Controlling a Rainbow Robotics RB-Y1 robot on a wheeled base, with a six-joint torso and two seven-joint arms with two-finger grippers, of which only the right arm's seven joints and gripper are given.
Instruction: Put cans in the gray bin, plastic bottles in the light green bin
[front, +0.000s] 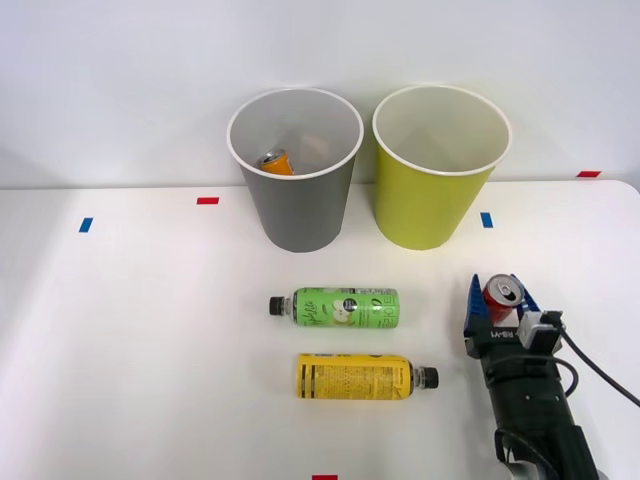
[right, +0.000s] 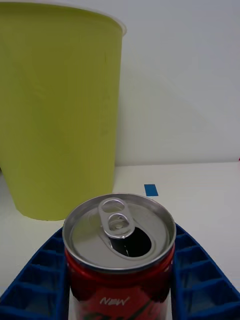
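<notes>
Between the blue fingers (right: 45, 270) of the right gripper (front: 499, 300), upright but not yet clasped, red can (front: 502, 294); gray bin (front: 300, 215) lies ahead-left across the bench (front: 150, 330), beyond the light green bin (front: 430, 205).

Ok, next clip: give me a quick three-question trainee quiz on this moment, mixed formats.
1. True or false: the orange can already lies inside the gray bin.
2. What stands between the fingers of the right gripper? A) the green-label bottle B) the red can C) the yellow-label bottle
3. Fill in: both bottles lie on their sides on the table, and nothing is visible inside the ____ bin.

Key: 1 true; 2 B; 3 light green.
</notes>
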